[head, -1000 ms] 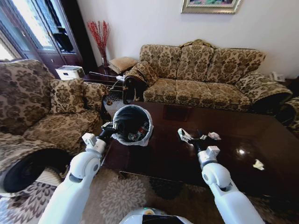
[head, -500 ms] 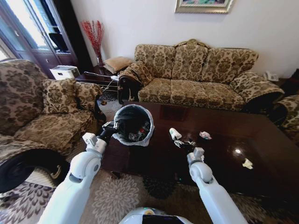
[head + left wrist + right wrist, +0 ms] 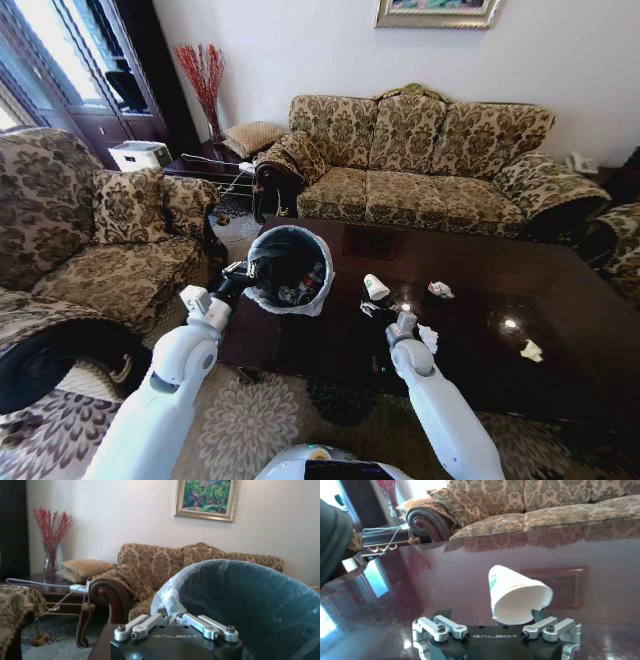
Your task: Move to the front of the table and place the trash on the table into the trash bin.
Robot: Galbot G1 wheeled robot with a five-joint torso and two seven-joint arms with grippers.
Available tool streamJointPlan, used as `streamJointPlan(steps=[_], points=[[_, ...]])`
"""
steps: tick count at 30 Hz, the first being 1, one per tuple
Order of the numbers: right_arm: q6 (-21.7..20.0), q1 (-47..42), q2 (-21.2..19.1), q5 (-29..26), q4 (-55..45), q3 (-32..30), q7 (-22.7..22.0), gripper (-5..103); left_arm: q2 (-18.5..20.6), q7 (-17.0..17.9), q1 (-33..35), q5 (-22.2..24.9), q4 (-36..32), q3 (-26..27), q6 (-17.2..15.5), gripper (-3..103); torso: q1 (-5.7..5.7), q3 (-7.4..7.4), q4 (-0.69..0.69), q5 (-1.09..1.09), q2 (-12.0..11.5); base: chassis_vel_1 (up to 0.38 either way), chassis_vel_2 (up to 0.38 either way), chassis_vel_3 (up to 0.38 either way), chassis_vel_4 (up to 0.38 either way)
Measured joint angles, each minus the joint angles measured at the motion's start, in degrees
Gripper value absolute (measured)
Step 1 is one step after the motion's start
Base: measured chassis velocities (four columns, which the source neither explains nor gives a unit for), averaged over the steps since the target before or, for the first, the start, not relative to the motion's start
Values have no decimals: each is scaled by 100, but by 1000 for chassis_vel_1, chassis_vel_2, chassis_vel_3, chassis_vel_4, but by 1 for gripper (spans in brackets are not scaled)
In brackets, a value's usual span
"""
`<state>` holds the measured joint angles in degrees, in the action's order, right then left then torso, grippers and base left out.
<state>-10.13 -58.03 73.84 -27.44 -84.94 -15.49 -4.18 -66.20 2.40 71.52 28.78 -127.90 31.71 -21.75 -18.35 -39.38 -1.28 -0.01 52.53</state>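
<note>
Right gripper (image 3: pixel 372 308) low over the table (image 3: pixel 470 370), at lower centre of the head view, jaws spread wide and holding nothing. Paper cup (image 3: pixel 517 594) lying tipped just ahead of those jaws, in front of the right finger, wide mouth turned back toward the wrist camera and narrow base pointing away toward the sofa (image 3: pixel 440 160) (long axis running roughly along the line of reach, not across it). In the head view, cup (image 3: pixel 376 287) just above the gripper in the frame, close but apparently not yet touched. Likely a short forward move to bring the fingers either side of the cup wall before closing.

Left gripper (image 3: pixel 175 627) clamped on the left rim of the bin (image 3: pixel 288 268), left of centre in the head view, with litter already inside. Paper wads (image 3: pixel 440 290) further right on the table, nearer the right arm than the left
</note>
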Motion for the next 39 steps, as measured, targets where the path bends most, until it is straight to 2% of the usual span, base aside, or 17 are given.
streamJointPlan(steps=[13,15,17,20,23,27,29,32,33,36,38,39], points=[[97,699,293,200,827,197,201,101,13,-2,3,-8,8,14,-3,2,0,0,-1,0,0,0,0,0,0],[151,863,332,252,998,194,218,86,26,-2,3,-8,14,22,-4,2,-1,0,-1,1,0,0,0,0,0],[166,913,343,267,1058,190,222,86,26,-2,3,-7,20,22,-5,2,-1,0,-1,0,0,0,0,0,0],[200,1008,392,301,1197,176,222,71,26,-2,-5,0,36,22,-5,2,0,1,-1,1,0,0,0,0,0],[222,1041,424,326,1252,168,214,65,30,-3,-19,6,48,19,-5,2,-1,0,-1,1,0,0,0,0,0],[230,1060,443,344,1270,138,171,43,56,-4,-34,21,76,25,-3,2,0,0,-1,1,0,0,0,0,0],[230,1060,441,346,1269,133,164,43,58,-5,-34,22,79,26,-1,2,0,0,-1,1,0,0,0,0,0],[230,1038,412,353,1229,96,135,27,59,-16,-30,27,81,34,20,2,-1,0,-1,1,0,0,0,0,0],[230,1038,412,353,1229,96,135,27,59,-16,-30,27,81,34,20,2,-1,0,-1,1,0,0,0,0,0],[227,991,382,358,1168,69,116,11,62,-26,-38,37,86,40,32,2,0,0,-1,1,0,0,0,0,0],[227,984,377,359,1155,66,116,11,63,-27,-40,42,87,41,35,2,0,0,-1,1,0,0,0,0,0],[225,962,364,360,1122,61,115,5,65,-28,-41,51,89,46,46,2,0,0,-1,1,0,0,0,0,0]])
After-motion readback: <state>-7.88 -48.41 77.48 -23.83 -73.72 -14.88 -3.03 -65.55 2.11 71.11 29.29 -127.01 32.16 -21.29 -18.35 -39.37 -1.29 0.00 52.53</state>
